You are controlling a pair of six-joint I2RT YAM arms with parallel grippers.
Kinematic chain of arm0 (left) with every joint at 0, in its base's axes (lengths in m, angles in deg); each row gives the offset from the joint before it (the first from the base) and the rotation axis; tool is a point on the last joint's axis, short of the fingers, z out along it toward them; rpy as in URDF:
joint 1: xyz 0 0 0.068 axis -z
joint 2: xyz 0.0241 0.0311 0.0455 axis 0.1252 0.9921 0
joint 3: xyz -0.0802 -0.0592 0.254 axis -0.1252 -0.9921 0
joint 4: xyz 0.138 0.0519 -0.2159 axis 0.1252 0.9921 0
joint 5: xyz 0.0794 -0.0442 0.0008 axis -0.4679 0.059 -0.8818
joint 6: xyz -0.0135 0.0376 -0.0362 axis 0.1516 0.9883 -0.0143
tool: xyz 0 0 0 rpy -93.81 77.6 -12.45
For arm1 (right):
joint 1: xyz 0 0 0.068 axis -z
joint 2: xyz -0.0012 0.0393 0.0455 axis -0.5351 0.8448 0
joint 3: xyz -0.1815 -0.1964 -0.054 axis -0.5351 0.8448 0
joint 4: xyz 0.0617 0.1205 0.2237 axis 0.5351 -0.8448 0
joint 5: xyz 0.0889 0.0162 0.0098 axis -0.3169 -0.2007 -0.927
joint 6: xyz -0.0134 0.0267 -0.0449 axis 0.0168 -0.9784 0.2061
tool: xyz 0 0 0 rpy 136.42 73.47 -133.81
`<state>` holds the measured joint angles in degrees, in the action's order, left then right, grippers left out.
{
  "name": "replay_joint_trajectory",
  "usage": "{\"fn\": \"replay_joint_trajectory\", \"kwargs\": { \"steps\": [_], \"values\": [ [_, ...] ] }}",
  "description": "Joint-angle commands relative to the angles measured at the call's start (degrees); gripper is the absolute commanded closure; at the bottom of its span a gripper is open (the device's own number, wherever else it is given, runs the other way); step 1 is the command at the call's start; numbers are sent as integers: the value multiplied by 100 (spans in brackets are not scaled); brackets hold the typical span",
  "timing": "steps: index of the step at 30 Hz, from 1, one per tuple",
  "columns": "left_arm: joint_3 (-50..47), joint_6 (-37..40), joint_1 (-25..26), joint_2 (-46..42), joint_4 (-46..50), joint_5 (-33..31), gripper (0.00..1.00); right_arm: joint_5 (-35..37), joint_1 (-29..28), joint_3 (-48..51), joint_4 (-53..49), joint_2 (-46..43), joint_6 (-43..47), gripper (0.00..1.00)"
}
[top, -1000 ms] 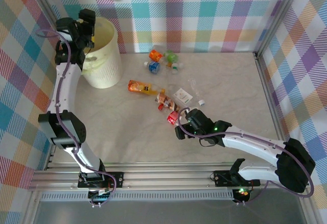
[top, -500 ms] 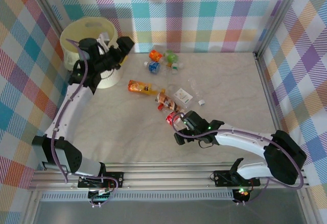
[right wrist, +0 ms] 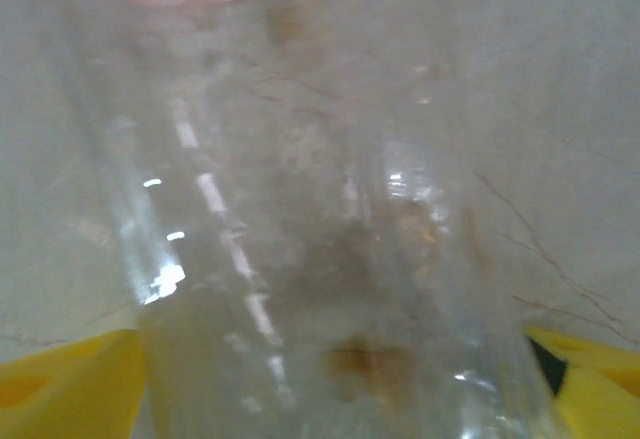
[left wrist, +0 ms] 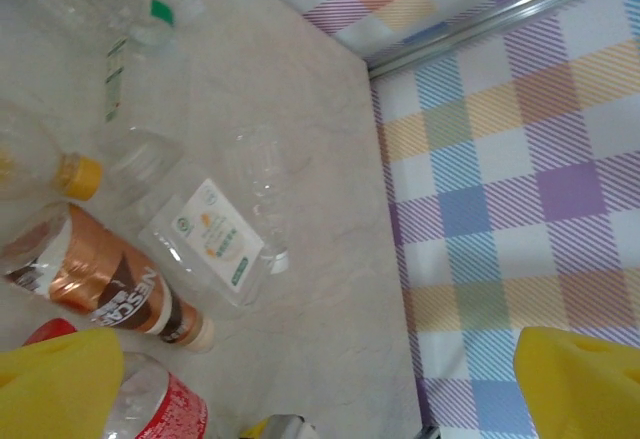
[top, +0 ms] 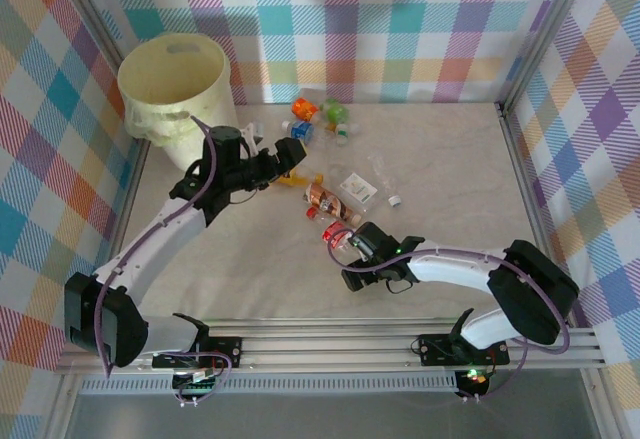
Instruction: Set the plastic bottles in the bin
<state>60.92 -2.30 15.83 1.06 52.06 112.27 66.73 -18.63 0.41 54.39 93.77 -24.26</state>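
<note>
step: pick phase. bottles lie on the table, neither gripper is over the bin
right gripper (top: pixel 343 243): low at the table, yellow fingers (right wrist: pixel 70 384) on either side of the clear body of the red-label bottle (top: pixel 336 231). jaws stand wide around it; can't tell if the pads are pressing yet
left gripper (top: pixel 288 159): spread wide, nothing between the fingers, hovering above the middle group of bottles
bin (top: pixel 165 119): upright in the far left corner, well apart from the right gripper
bottles on table: brown nescafe bottle (left wrist: pixel 105 279) just beside the red-label one, flat clear bottle with a white label (left wrist: pixel 205 244) next to it, and an orange/green/blue cluster (top: pixel 318 117) near the back wall
next move, right: probably clamp across the body and confirm the hold before lifting. thin slick plastic may dent or squirt out
next move, left: likely take the red-label bottle from the right gripper in the air; it is the arm nearer the bin
risk: the right arm's route to the bin crosses the left arm
</note>
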Motion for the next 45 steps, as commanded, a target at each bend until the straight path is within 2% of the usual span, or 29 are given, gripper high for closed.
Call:
{"fn": "replay_joint_trajectory", "kwargs": {
  "steps": [1, 5, 11, 16, 20, 23, 27, 33, 45],
  "values": [
    [6, 16, 168, 59, -344, -258, 0, 91, 5, -25, 130, 185, -72, 15],
    [-3, 95, 250, 203, -322, -333, 0, 290, 3, -34, 107, 162, -72, 28],
    [-25, 125, 298, 292, -321, -493, 0, -105, -13, 40, 270, -128, 256, 39],
    [-54, 200, 303, 290, -132, -594, 0, -290, -43, 271, 725, -658, 282, 45],
    [-272, 90, 316, 49, -29, -1133, 0, -297, -43, 340, 910, -985, 216, 47],
    [-473, 113, 310, -162, -140, -1281, 0, -161, -43, 91, 721, -1110, -69, 47],
    [-507, 247, 342, -163, -199, -980, 0, -1, -43, -261, 740, -1226, -725, 47],
    [-815, 330, 554, -180, -820, -494, 0, -47, -43, -533, 1070, -1201, -1739, 47],
    [-783, 485, 808, 47, -1540, 405, 0, -1342, -41, -482, 2201, -1245, -1568, 45]
  ]
}}
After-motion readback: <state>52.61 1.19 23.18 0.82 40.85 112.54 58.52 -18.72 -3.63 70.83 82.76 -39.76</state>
